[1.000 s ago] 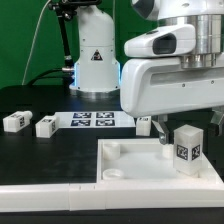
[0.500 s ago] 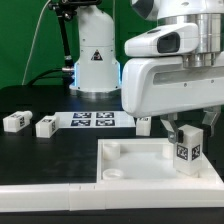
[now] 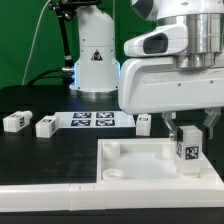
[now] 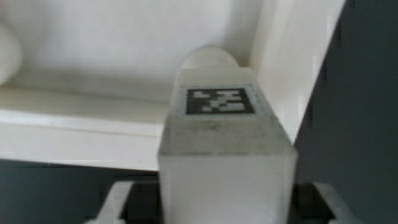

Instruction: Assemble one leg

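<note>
A leg (image 3: 188,150), a small white block with a black-and-white tag, stands upright on the large white panel (image 3: 130,160) at its near corner on the exterior view's right. My gripper (image 3: 189,138) straddles the leg's upper part with one finger on each side. In the wrist view the leg (image 4: 222,130) fills the middle and my gripper's jaws are closed on it. Behind the leg is the panel's raised rim (image 4: 107,100).
Two loose legs (image 3: 14,121) (image 3: 46,126) lie on the black table at the exterior view's left. Another leg (image 3: 144,123) lies behind the panel. The marker board (image 3: 92,120) lies in front of the robot base (image 3: 95,60).
My gripper has stayed around the leg and closed on it. The leg has stayed in place on the panel.
</note>
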Available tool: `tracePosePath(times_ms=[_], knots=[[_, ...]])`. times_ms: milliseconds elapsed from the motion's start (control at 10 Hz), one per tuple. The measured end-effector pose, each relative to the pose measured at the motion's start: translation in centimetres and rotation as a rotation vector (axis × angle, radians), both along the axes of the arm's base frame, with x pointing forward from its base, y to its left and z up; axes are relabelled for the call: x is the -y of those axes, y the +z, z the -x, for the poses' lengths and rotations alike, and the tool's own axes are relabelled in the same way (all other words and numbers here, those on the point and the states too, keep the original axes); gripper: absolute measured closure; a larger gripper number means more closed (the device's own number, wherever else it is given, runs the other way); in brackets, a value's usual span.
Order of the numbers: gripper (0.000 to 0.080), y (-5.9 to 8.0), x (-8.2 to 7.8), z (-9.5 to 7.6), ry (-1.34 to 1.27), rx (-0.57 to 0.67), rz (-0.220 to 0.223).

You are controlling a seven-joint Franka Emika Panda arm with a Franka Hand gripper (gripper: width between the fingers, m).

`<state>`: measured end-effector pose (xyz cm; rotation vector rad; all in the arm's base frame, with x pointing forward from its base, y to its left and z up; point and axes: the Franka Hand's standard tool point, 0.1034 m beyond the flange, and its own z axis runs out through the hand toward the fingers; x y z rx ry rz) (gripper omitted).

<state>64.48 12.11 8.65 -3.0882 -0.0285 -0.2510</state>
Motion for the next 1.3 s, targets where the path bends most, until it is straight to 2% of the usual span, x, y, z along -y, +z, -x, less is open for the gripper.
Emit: tracePosePath(times_ms=[500,600,1300], knots=[[0.0506,-0.2,0.9,0.0,-0.707,0.004,-0.100],[0.0506,-0.2,0.9,0.1,-0.754,0.001,-0.100],[0.0506,-0.3,1.3,0.7,-1.328,-0.045,-0.181]])
